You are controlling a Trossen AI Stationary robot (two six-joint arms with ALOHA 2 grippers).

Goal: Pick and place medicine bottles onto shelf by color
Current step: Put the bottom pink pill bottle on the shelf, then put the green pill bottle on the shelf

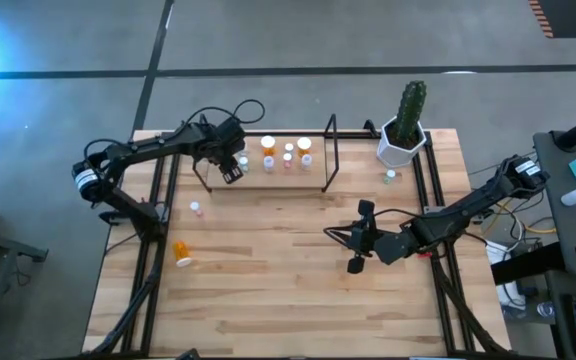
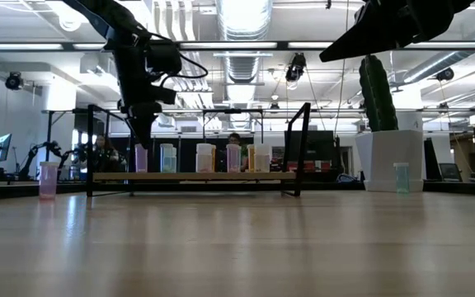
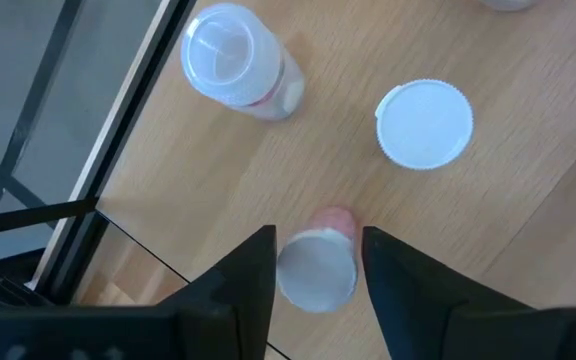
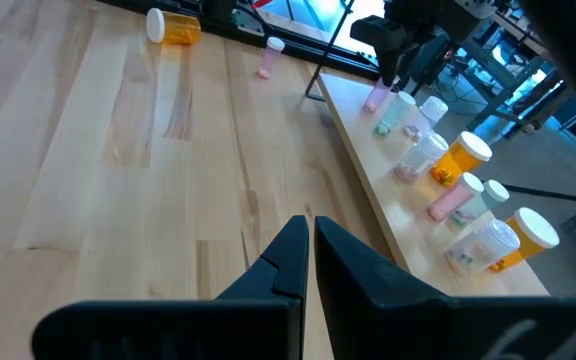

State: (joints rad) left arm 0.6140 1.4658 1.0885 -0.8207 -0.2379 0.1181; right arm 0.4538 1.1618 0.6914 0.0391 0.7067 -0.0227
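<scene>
The shelf (image 1: 268,182) stands at the table's far middle with several medicine bottles upright on its board. My left gripper (image 3: 316,262) hangs over the shelf's left end, pointing steeply down. Its fingers stand open on either side of a pink bottle (image 3: 316,270), with a thin gap at each side of the white cap. That bottle stands on its base on the board (image 2: 141,158). Two more white-capped bottles (image 3: 230,55) (image 3: 424,122) stand just beyond it. My right gripper (image 4: 308,235) is shut on nothing above the table's right middle (image 1: 340,236).
A pink bottle (image 1: 196,208) stands loose on the table left of the shelf. An orange bottle (image 1: 182,252) lies on its side nearer the front left. A greenish bottle (image 1: 390,177) stands beside the white cactus pot (image 1: 403,140) at the far right.
</scene>
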